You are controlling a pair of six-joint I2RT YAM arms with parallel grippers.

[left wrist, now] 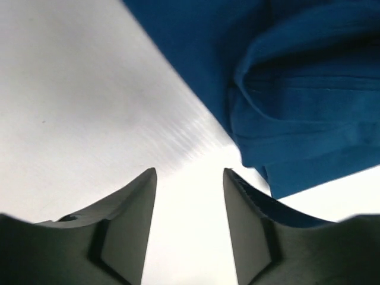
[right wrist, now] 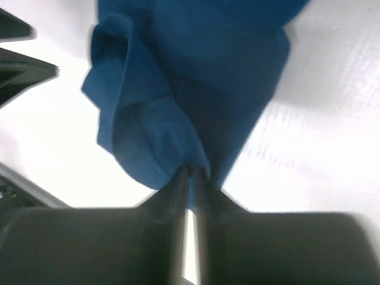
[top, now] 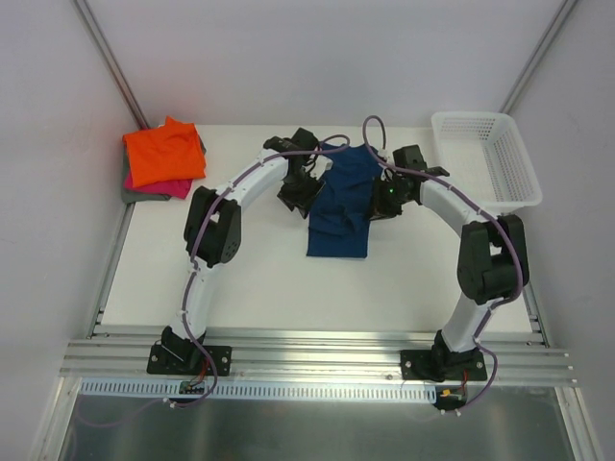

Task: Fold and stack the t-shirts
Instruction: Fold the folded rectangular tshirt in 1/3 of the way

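Hard to read from above: tips of the left gripper and right gripper buried under their own wrists and cables at upper centre of the top view, so no telling the jaws from there. Clearer from the wrists. In the left wrist view, left gripper with fingers apart, bare white table between them and nothing held. Navy tee filling the upper right there, cut off by the frame edges, its hem running down behind the right-hand finger; contact not possible to judge. In the right wrist view, right gripper blurred but pressed together on a pinch of the navy tee, cloth bunching into folds and a loose flap towards the left. From above, navy tee at the centre of the table between the two wrists, a long rumpled strip running from upper centre downward, upper corners covered by the arms. At upper left, on the table's corner, a folded stack: orange tee on top, pink tee and grey tee showing only as edges beneath. White basket at upper right, well apart from the cloth.
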